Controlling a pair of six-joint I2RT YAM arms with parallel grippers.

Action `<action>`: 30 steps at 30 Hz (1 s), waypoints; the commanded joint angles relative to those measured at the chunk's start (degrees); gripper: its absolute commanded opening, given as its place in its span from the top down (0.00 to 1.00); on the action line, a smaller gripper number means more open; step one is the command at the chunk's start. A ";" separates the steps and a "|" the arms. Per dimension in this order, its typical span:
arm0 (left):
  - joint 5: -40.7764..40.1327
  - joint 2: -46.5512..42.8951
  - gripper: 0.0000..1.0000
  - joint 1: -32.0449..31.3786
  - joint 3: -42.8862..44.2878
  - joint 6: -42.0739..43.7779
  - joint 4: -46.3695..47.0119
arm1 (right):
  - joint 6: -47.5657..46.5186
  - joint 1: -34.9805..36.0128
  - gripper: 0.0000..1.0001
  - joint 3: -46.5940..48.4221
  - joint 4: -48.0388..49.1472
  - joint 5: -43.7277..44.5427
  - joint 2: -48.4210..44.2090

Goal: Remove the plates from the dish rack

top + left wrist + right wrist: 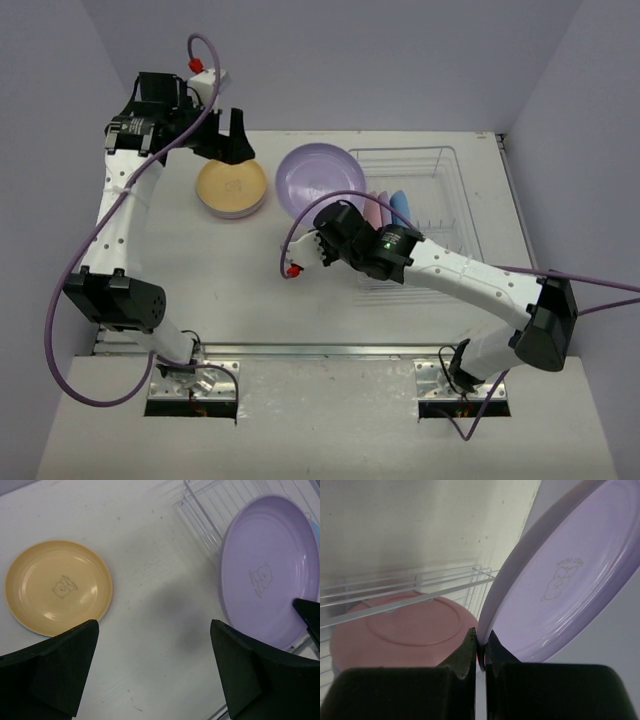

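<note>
My right gripper (322, 212) (480, 641) is shut on the rim of a lilac plate (315, 179) (570, 590) and holds it tilted at the left end of the wire dish rack (448, 196) (410, 580); it also shows in the left wrist view (270, 570). A pink plate (371, 208) (405, 635) and a blue plate (401, 207) stand in the rack. A cream-yellow plate (231, 186) (58, 586) lies on a short stack on the table. My left gripper (233, 143) (155, 665) is open and empty, above the table between the yellow and lilac plates.
The white table (200, 270) ends at its front edge (300, 350) by the arm bases. Lilac walls (350, 60) enclose the back and sides. The right arm (470, 275) crosses the front of the rack.
</note>
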 commanded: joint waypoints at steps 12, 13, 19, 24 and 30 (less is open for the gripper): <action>-3.62 -5.11 0.45 -11.72 -12.10 4.54 1.22 | -10.09 6.73 1.00 -1.05 15.72 9.10 2.18; -4.16 -5.17 0.55 -11.73 -12.82 4.33 1.85 | -10.23 6.77 1.00 -1.25 16.06 9.32 2.19; -4.88 -4.98 0.98 -11.05 -14.66 1.88 5.11 | -10.06 6.71 0.99 -5.08 17.32 10.29 0.72; 0.91 -1.80 1.00 -4.89 -12.97 -1.17 6.65 | -6.41 5.73 0.54 -5.88 14.86 9.71 -1.96; 6.69 6.87 1.00 8.78 -7.09 -6.24 7.70 | 8.09 -1.86 0.07 0.23 4.04 4.06 -5.27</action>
